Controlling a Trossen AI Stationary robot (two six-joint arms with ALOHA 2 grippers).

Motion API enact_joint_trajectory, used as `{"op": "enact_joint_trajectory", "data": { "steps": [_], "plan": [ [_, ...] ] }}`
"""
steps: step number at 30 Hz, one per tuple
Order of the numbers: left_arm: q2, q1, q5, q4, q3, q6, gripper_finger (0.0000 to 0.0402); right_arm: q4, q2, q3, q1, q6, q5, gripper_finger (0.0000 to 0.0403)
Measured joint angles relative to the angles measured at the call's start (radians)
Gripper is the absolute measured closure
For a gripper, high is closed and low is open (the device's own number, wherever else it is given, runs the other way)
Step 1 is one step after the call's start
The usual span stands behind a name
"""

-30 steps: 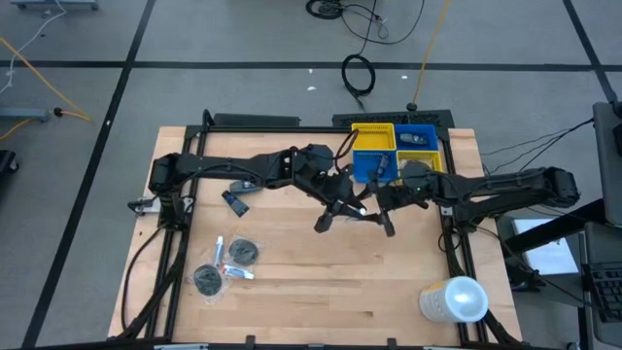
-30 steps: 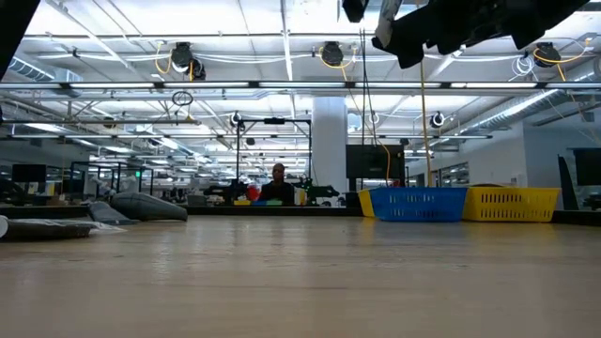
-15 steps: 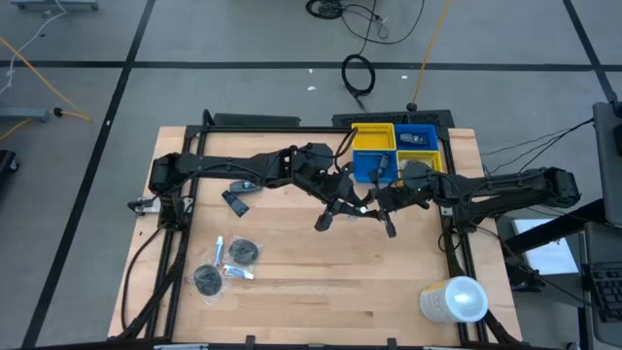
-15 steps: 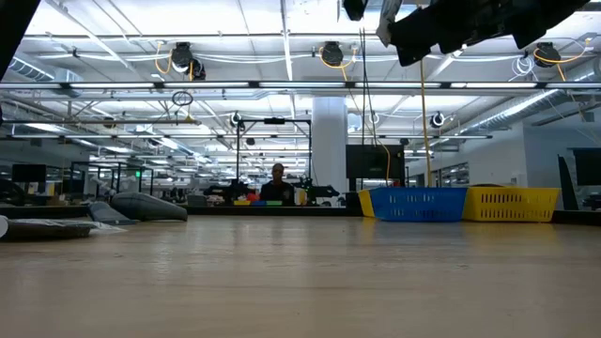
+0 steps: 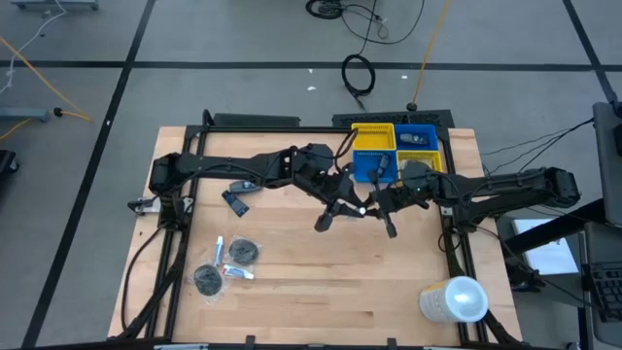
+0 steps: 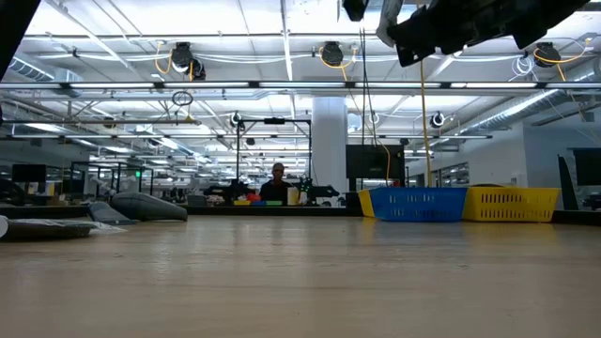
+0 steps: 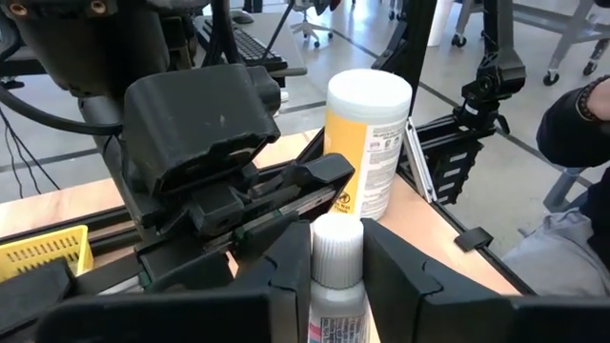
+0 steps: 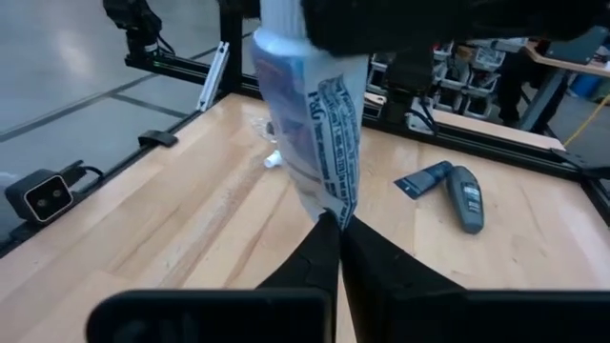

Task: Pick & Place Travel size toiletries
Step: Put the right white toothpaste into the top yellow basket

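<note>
A small clear tube (image 8: pixel 310 124) with blue print and a white cap (image 7: pixel 336 246) hangs above the table's middle (image 5: pixel 361 207), where both arms meet. My left gripper (image 7: pixel 336 276) is opening around it from the table's left. My right gripper (image 8: pixel 332 233) is shut on its narrow end from the right. The other toiletries lie on the wood at the left. They are dark bottles (image 5: pixel 234 199), white tubes (image 5: pixel 231 262) and round dark tins (image 5: pixel 243 252). In the low view the tube and the arms' dark undersides (image 6: pixel 451 23) show at the top. My left gripper has the tube between its two fingers (image 7: pixel 286 276), one on each side, just below the white cap (image 7: pixel 336 246). The cap pokes out past the fingertips. The tube is lifted clear of the table. My right gripper pinches the tube's flat tapered end (image 8: pixel 329 211) between its shut fingertips (image 8: pixel 315 250). The tube widens away from the fingers toward my left gripper (image 8: pixel 400 19), clear of the wood.
Yellow (image 5: pixel 372 138) and blue (image 5: pixel 418 134) bins stand at the far edge, right of centre. A big white cylinder (image 5: pixel 454 299) stands at the near right corner. Two dark bottles (image 8: pixel 464 195) lie on the wood. People sit in the room beyond the table.
</note>
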Motion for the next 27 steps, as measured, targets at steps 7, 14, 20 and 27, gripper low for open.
{"op": "enact_joint_trajectory", "data": {
  "steps": [7, 14, 20, 27],
  "plan": [
    [-0.047, 0.0, -0.088, 0.006, 0.0, -0.028, 0.0265, -0.001, 0.0, 0.0, 0.001, 0.004, 0.0, 0.0402],
    [-0.158, 0.002, -0.219, -0.157, 0.0, -0.072, 0.0198, -0.025, -0.026, 0.0, -0.001, 0.025, 0.074, 0.0403],
    [-0.216, -0.02, -0.301, -0.403, 0.0, -0.153, 0.0184, -0.076, -0.051, 0.0, -0.04, 0.092, 0.256, 0.0403],
    [-0.221, -0.081, -0.477, -0.627, 0.0, -0.266, 0.0183, -0.165, -0.032, 0.0, -0.17, 0.134, 0.43, 0.0403]
  ]
}}
